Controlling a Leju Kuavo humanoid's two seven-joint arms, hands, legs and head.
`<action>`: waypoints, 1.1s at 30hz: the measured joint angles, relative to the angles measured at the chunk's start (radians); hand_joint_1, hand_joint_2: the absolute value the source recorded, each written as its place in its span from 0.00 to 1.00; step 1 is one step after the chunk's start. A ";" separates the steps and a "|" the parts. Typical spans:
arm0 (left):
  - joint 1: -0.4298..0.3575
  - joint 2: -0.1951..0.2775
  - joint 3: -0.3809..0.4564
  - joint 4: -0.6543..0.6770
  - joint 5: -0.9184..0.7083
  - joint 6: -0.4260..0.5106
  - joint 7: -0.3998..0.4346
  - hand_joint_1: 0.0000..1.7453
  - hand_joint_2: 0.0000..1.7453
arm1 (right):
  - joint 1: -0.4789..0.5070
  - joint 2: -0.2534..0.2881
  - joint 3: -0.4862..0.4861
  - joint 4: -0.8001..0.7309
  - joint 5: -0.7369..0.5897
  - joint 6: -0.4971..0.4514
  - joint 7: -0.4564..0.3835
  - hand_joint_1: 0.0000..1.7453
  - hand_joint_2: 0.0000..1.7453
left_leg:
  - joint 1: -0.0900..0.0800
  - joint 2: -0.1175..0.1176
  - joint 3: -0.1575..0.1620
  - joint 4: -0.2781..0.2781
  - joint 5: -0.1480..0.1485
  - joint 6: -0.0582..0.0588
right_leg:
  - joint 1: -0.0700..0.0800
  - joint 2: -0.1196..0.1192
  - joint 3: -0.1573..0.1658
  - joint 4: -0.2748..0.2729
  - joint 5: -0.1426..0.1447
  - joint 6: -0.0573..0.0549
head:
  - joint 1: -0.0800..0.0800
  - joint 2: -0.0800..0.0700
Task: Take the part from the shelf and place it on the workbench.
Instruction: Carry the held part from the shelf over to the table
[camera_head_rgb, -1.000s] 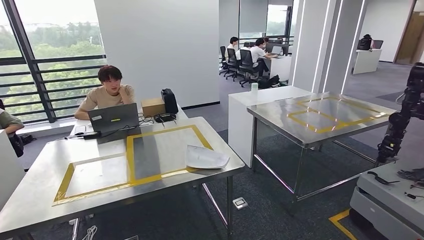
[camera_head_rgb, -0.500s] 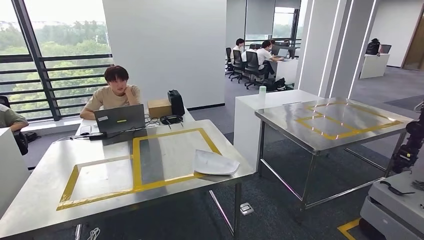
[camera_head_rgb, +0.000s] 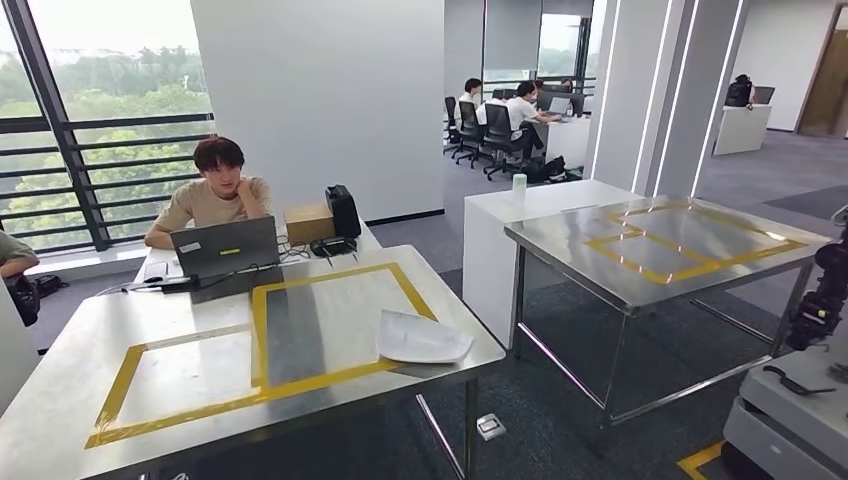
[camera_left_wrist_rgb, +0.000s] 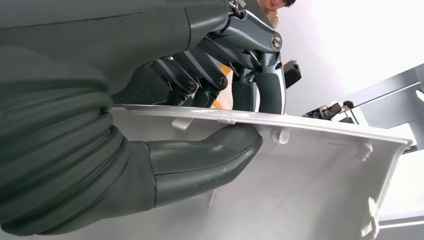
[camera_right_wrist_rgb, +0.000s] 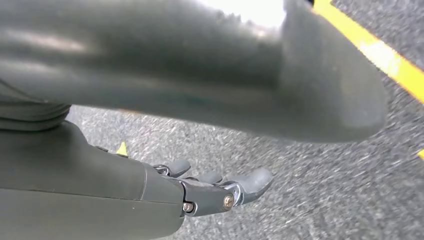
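Note:
In the left wrist view my left hand grips a white moulded plastic part. The thumb presses its inner face and the dark fingers wrap over its thin edge. The steel workbench, marked with yellow tape rectangles, stands in front of me in the head view. A second white part lies near its right front corner. My right hand hangs above grey carpet, fingers loosely extended, holding nothing.
A person sits at the workbench's far side behind a laptop, next to a cardboard box. A second taped steel table stands to the right. Another robot arm on a white base occupies the right edge.
The head camera has swung, so the whole scene slid right and then a little back left. The things on the workbench lie as before.

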 joint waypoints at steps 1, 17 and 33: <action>0.002 -0.001 0.002 -0.001 0.000 0.000 0.000 1.00 1.00 | -0.001 0.000 0.000 0.000 0.000 0.000 0.000 0.00 0.00 | -0.002 0.001 0.001 -0.010 0.001 0.008 | 0.001 0.000 0.003 0.001 -0.002 0.008 | 0.000 0.000; 0.016 -0.036 0.005 -0.004 -0.054 0.005 -0.017 1.00 1.00 | 0.003 -0.003 0.003 -0.001 -0.005 0.016 0.019 0.00 0.00 | -0.018 -0.015 0.129 -0.023 -0.084 0.040 | 0.028 0.004 -0.122 0.018 0.059 -0.006 | 0.000 0.000; 0.064 0.021 0.028 -0.025 -0.009 0.035 -0.034 1.00 1.00 | 0.001 -0.010 0.027 -0.002 0.035 0.018 0.020 0.00 0.00 | -0.001 0.002 -0.036 -0.007 0.032 0.022 | 0.005 0.010 0.067 -0.011 -0.046 0.017 | -0.004 0.000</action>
